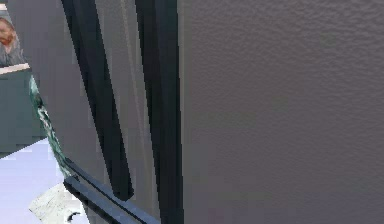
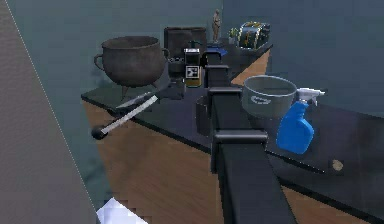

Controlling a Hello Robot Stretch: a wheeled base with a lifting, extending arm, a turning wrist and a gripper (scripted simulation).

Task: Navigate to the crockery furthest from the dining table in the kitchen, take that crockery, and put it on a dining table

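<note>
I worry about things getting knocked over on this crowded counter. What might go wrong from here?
1. The arm passes close beside the blue spray bottle and grey bowl; turning the base might knock them.
2. The gripper shows near the dark pot and long-handled utensil, so it might snag one.
3. In the forward view a grey panel looms close; driving ahead may bump it.

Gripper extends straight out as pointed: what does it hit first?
Probably nothing on the counter: the fingers point left and toward the camera, out past its edge; depth is unclear, and the black pot sits just left.
</note>
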